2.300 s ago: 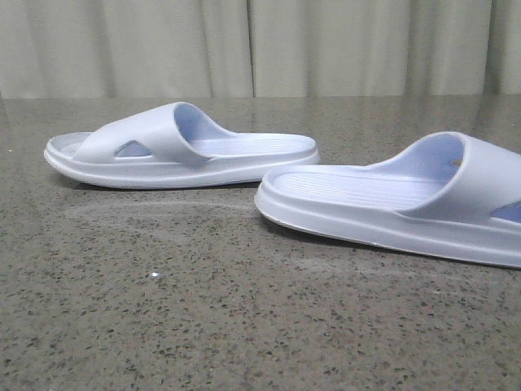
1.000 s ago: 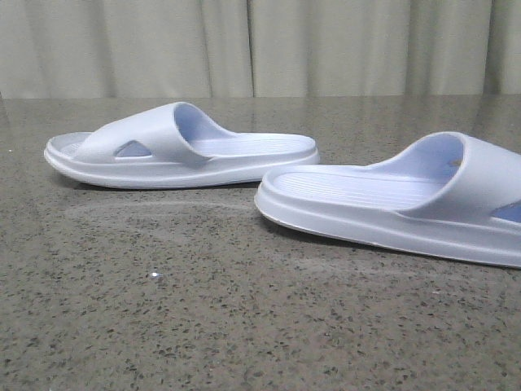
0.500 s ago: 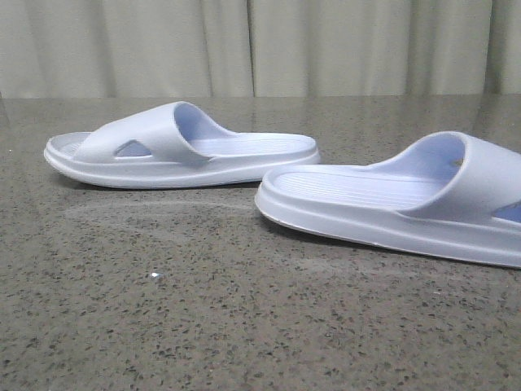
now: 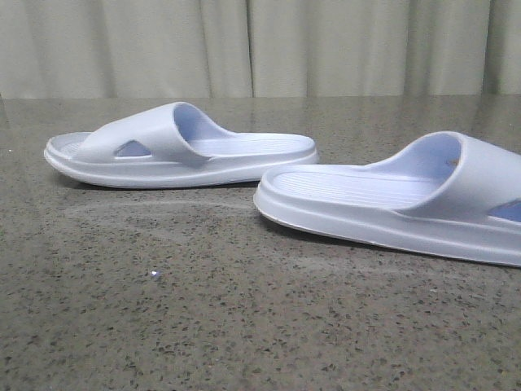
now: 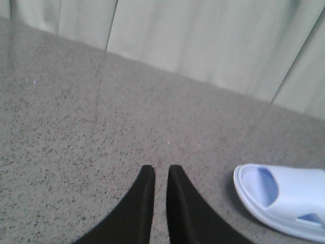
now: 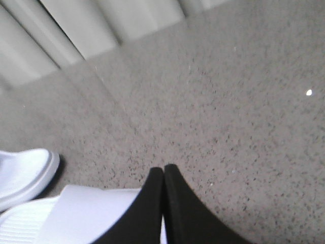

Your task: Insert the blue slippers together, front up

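Two pale lavender-blue slippers lie sole-down on the speckled table. In the front view the left slipper [image 4: 179,151] lies further back with its toe to the left. The right slipper [image 4: 391,204] lies nearer, its strap at the right edge. No gripper shows in the front view. My left gripper [image 5: 160,170] hovers empty over bare table, jaws almost together, beside the left slipper's toe [image 5: 284,206]. My right gripper [image 6: 163,168] is shut and empty, above the right slipper's strap [image 6: 91,213]. The other slipper's end [image 6: 25,178] shows beside it.
A pale curtain [image 4: 260,45] hangs behind the table's far edge. The grey speckled tabletop [image 4: 244,326] has a small white speck [image 4: 155,274] in front of the slippers.
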